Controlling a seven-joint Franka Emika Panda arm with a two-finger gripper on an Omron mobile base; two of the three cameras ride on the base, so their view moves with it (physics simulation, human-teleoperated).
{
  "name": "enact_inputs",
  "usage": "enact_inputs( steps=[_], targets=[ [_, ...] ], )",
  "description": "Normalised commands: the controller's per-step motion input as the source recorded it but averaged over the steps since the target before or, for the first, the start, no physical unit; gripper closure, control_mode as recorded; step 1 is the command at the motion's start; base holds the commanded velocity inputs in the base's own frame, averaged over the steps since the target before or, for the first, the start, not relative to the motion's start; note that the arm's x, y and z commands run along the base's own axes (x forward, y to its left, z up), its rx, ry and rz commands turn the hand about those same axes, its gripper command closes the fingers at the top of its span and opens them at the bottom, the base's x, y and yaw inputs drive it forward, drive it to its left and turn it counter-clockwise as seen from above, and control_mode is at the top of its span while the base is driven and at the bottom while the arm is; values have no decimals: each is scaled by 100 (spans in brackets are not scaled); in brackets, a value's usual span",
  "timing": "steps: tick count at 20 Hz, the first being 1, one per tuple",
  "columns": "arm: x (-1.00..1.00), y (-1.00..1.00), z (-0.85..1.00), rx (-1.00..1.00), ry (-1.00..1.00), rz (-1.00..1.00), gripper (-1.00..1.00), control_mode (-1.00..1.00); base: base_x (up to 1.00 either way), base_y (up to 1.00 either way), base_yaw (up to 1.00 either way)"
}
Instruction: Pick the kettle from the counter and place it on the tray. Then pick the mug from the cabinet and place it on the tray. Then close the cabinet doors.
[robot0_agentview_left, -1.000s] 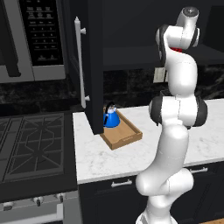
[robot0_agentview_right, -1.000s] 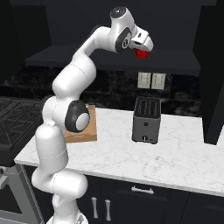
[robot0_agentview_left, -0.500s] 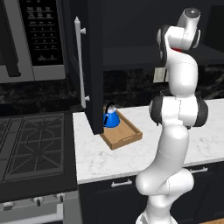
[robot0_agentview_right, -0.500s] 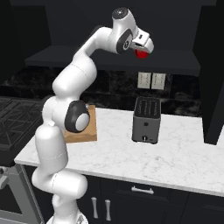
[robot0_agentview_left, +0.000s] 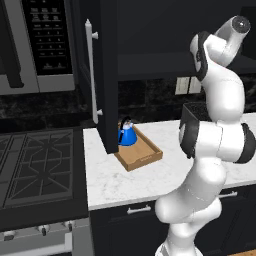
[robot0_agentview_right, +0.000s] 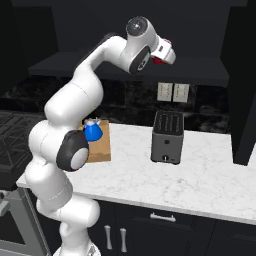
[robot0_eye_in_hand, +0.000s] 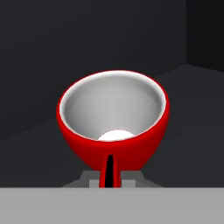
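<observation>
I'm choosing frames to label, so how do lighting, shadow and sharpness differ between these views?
Left base view: evenly lit and sharp; the kettle on the tray sits in shade beside the open cabinet door. Right base view: dim cabinet interior, so the mug shows as a red sliver. Hand view: mug crisp, its pale inside softly shaded, no glare; dark background.

Arm stretched high, elbow bent, wrist level with the cabinet (robot0_agentview_right: 125, 65) shelf and reaching inward over it; gripper (robot0_eye_in_hand: 108, 175) pinched nearly closed on the handle of the mug (robot0_eye_in_hand: 113, 120).
</observation>
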Motion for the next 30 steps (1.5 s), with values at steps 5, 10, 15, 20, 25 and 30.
enact_inputs(
  steps=[5, 10, 15, 20, 25, 30],
  targets=[
    [-100, 32, 1, -16, -2, 25, 100, -100, 0, 0, 0],
    [-100, 63, 19, -33, 3, 48, 100, -100, 0, 0, 0],
    [-100, 58, 35, -34, 9, 56, 100, -100, 0, 0, 0],
    [-100, 64, 4, -36, 22, 56, 100, -100, 0, 0, 0],
    [-72, 69, -36, -17, 28, 45, 100, -100, 0, 0, 0],
    [0, 32, -100, 14, 4, 11, 100, -100, 0, 0, 0]
  ],
)
